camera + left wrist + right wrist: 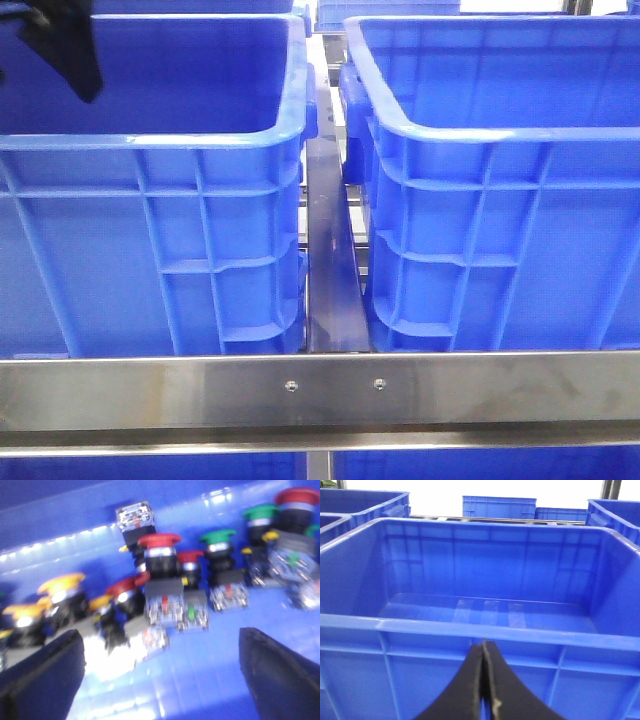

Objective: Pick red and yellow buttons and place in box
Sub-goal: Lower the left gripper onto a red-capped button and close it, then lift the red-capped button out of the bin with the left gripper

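In the left wrist view a heap of push-buttons lies on a blue crate floor. Red-capped buttons stand in the middle of the heap, and yellow-capped buttons lie off to one side. My left gripper hovers just short of them, open, with nothing between its dark fingers. The picture is blurred. My right gripper is shut on nothing, just outside the near wall of the box, an empty blue crate. In the front view the box stands on the right.
Green-capped buttons are mixed into the heap. In the front view, the left crate has a dark part of my left arm over it. A narrow gap separates the two crates. A steel rail crosses in front. More blue crates stand behind.
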`<state>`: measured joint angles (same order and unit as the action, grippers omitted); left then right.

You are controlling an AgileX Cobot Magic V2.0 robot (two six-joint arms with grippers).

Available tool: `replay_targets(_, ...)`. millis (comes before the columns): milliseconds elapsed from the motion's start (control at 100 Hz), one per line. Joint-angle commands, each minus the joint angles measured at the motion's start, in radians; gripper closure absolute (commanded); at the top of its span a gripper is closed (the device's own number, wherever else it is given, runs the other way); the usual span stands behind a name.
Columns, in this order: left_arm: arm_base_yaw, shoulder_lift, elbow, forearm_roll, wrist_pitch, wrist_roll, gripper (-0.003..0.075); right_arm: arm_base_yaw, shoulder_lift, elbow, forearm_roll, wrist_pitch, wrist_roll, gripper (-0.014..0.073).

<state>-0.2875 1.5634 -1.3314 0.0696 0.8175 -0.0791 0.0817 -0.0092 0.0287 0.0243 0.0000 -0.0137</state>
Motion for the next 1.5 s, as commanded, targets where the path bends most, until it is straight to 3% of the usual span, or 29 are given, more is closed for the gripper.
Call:
replay_targets(0,-0.006,0.014,-0.070,0.000,-0.031,-0.013,0.0155,0.000,-0.023,-0.002,-0.008,-0.081,0.000,0.0662)
replay_targets(250,-0.006,0.113,-0.140,-0.010,-0.031,-0.013,0.0155,0.000,-0.023,-0.002,-0.008,-0.081,0.000,0.0662)
replay_targets(1070,-0.006,0.239,-0.140,-0.007,-0.044,-0.010,0.0165,0.000,-0.023,-0.002,-0.008,-0.081,0.000,0.0662)
replay_targets(1240,-0.006,0.239,-0.140,-0.009,-0.037,-0.010,0.0320,0.000,-0.023,-0.002,-0.008,-0.081,0.000,0.0662)
replay_targets(1490,-0.006,0.239,-0.140,-0.007,-0.026,-0.010,0.0679,0.000,-0.023,-0.002,-0.008,-0.081,0.000,0.0662)
